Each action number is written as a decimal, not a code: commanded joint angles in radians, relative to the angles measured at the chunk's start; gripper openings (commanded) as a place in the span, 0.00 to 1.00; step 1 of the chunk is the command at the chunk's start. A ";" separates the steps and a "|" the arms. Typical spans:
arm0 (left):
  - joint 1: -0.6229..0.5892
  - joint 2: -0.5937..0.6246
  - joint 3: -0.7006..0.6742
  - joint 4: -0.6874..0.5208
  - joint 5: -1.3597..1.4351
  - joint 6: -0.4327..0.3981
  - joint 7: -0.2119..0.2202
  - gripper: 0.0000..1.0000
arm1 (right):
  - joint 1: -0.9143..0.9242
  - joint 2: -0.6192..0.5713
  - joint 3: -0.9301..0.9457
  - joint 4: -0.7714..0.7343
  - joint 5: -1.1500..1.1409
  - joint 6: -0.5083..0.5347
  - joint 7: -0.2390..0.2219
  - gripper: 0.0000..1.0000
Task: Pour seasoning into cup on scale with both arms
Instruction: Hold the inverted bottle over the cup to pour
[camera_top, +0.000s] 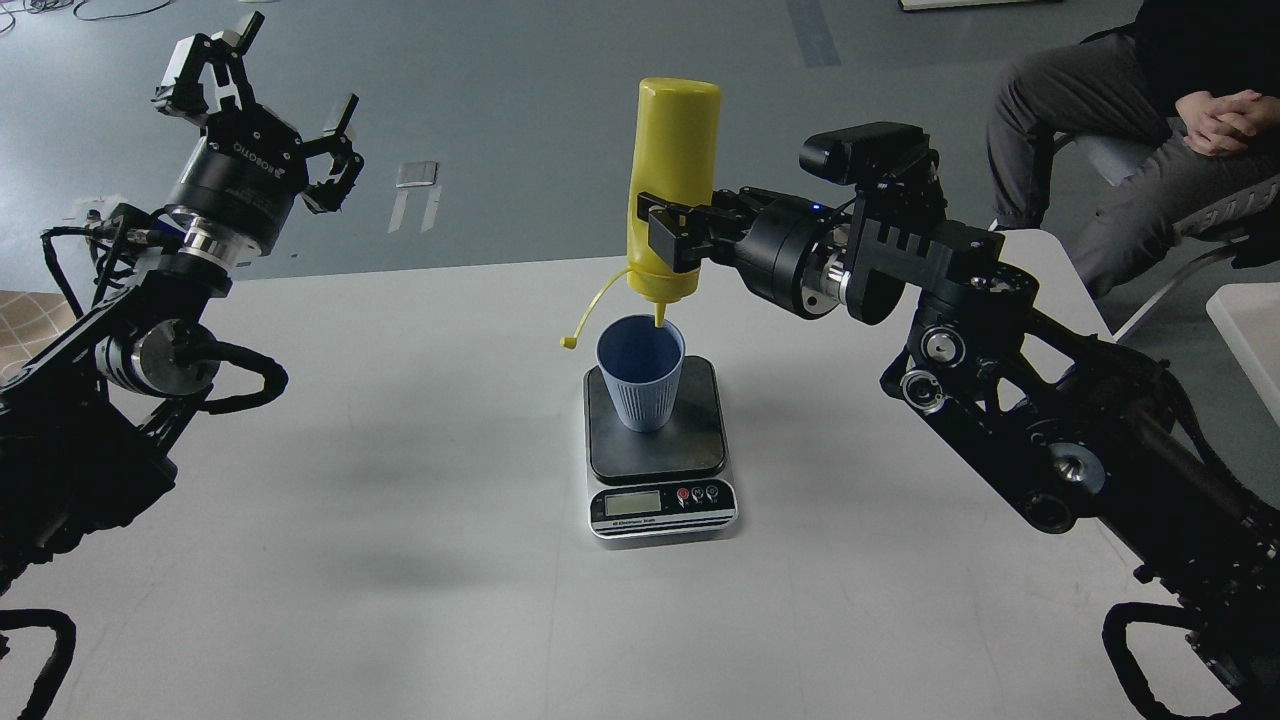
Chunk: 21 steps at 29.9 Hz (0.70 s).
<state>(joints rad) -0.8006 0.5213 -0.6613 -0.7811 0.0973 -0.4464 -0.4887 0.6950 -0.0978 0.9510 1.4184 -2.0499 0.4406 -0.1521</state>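
Two black arms reach over the white counter. The right pincer is clenched on the yellow bottle, gripping its lower body from the right and holding it upside down, nozzle pointing straight down just over the far rim of the blue cup. The bottle's cap strap dangles to the left of the cup. That cup stands upright on the dark plate of the scale, which sits mid-counter with its silver panel on the near side. The left pincer hangs raised at the far left, fingers spread wide and holding nothing, well apart from the scale.
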 joint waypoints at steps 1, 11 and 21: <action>0.000 0.002 -0.001 -0.001 -0.001 0.000 0.000 0.98 | 0.000 0.009 0.000 -0.001 -0.018 -0.002 0.000 0.00; 0.000 0.011 -0.003 -0.001 -0.001 0.000 0.000 0.98 | -0.035 0.039 0.009 0.002 -0.022 -0.022 -0.023 0.00; 0.000 0.011 -0.003 0.000 0.001 0.000 0.000 0.98 | -0.037 0.046 0.017 0.007 -0.019 -0.028 -0.026 0.00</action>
<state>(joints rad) -0.8009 0.5338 -0.6654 -0.7821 0.0967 -0.4464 -0.4887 0.6575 -0.0535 0.9678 1.4228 -2.0698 0.4138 -0.1779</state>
